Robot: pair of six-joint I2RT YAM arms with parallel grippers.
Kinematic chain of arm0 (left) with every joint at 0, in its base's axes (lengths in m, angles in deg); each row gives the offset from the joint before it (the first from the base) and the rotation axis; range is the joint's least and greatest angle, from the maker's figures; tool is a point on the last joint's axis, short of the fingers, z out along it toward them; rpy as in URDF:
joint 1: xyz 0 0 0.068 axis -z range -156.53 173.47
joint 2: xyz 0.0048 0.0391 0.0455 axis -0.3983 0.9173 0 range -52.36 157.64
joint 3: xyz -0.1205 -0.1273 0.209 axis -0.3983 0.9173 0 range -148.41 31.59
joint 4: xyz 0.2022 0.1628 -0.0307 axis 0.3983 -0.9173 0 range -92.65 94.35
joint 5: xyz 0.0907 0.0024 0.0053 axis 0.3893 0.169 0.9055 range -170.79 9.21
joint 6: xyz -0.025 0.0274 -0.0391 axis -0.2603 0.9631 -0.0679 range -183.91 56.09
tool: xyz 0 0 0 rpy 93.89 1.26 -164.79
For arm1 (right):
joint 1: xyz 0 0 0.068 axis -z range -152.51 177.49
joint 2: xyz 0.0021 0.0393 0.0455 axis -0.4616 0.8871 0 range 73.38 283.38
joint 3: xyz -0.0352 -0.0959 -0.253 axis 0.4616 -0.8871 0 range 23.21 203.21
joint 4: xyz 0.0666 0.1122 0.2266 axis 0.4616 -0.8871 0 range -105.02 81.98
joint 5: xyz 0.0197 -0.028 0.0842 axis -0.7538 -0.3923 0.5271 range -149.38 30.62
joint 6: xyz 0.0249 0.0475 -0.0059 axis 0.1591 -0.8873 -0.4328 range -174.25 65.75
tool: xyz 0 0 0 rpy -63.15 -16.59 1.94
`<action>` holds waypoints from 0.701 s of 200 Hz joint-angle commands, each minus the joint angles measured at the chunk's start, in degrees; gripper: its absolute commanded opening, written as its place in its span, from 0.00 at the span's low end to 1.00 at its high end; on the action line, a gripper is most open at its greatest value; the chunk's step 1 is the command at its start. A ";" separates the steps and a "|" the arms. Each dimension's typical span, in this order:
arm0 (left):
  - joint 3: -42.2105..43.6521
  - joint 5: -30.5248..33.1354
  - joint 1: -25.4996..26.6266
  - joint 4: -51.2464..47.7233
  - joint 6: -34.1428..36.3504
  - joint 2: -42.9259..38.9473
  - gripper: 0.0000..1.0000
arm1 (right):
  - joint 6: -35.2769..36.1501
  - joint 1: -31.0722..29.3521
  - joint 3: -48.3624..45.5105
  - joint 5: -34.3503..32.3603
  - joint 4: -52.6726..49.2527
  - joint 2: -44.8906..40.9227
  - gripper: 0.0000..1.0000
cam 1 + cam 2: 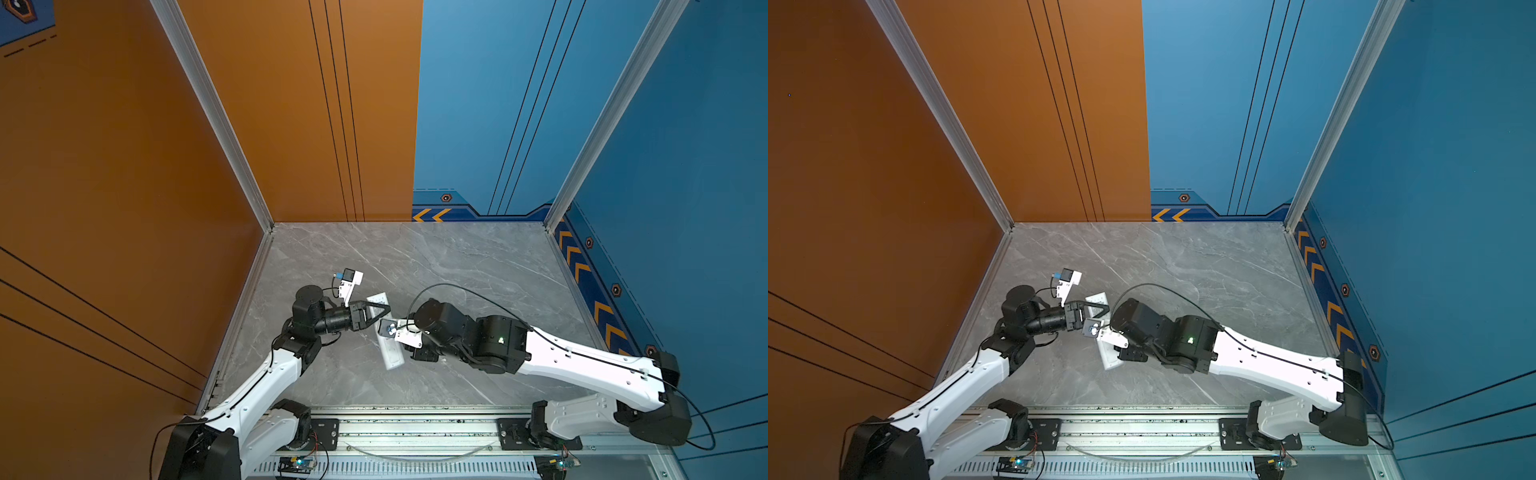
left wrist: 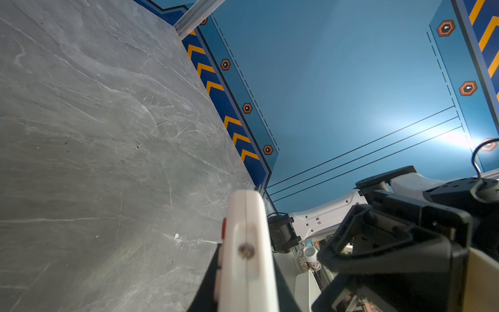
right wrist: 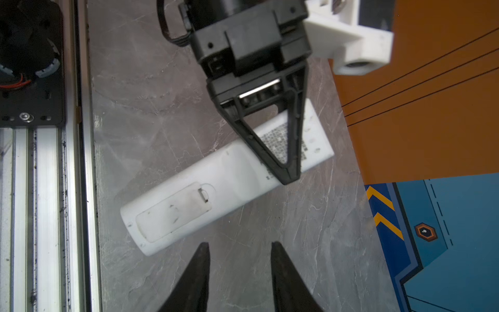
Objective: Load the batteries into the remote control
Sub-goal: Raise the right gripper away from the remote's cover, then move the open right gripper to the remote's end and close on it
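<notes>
Two-armed, working over the remote control above the grey marble table. Holding it in the air, plain white back up, left of the table's middle and nearer the near edge than the far one. Angling it (parallel to no edge), battery-cover end toward the near edge, printed-label end toward the far edge. Showing the battery cover seated in its recess on that back, latch toward the remote's middle. Holding the left gripper closed on the remote, a finger on either side of it. Gripping it by the label end. Hovering the right gripper just beside the cover end, jaws standing apart with only bare marble between them. Reaching in from opposite sides in both top views, left gripper lying across the far end. Covering the remote's middle there with the right arm's white camera mount, leaving only the two ends in sight. Catching the remote's rounded end close up in the left wrist view, small round emitter facing the lens.
</notes>
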 commanded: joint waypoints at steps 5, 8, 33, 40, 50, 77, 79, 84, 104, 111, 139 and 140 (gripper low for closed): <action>-0.66 3.87 -1.02 -1.27 -0.91 -1.50 0.00 | -9.77 4.00 -2.74 1.93 4.80 -4.41 0.49; -0.61 4.26 -1.09 -1.29 -1.05 -1.55 0.00 | -10.72 4.54 -3.06 1.92 5.16 -4.75 0.51; -0.51 7.12 -1.32 -1.88 -1.96 -2.30 0.00 | -16.11 7.11 -5.56 1.40 6.88 -7.16 0.63; -0.53 7.79 -1.47 -2.50 -1.98 -2.38 0.00 | -17.31 7.52 -5.83 1.26 6.86 -7.27 0.67; -0.63 8.45 -1.63 -2.99 -2.07 -2.39 0.00 | -18.92 7.97 -6.04 1.21 6.57 -7.31 0.73; -0.60 10.10 -2.22 -4.26 -2.21 -2.99 0.00 | -22.14 9.07 -6.82 1.80 6.20 -7.45 0.81; -0.60 10.19 -2.21 -4.34 -2.24 -3.00 0.00 | -22.32 9.17 -6.88 1.87 6.20 -7.45 0.81; -0.53 10.38 -2.26 -4.44 -2.31 -3.15 0.00 | -22.63 9.36 -7.06 2.20 6.20 -7.40 0.82; -0.51 11.18 -2.41 -4.78 -2.21 -3.47 0.00 | -23.94 10.19 -7.64 3.20 6.11 -7.40 0.83; -0.36 11.38 -2.46 -4.77 -2.20 -3.56 0.00 | -24.31 10.26 -7.82 3.42 6.11 -7.50 0.84; -0.40 12.88 -2.55 -4.87 -2.16 -3.63 0.00 | -25.60 10.81 -8.49 4.39 6.58 -7.31 0.88; -0.41 12.88 -2.59 -4.85 -2.16 -3.67 0.00 | -25.63 10.81 -8.52 4.43 6.61 -7.31 0.88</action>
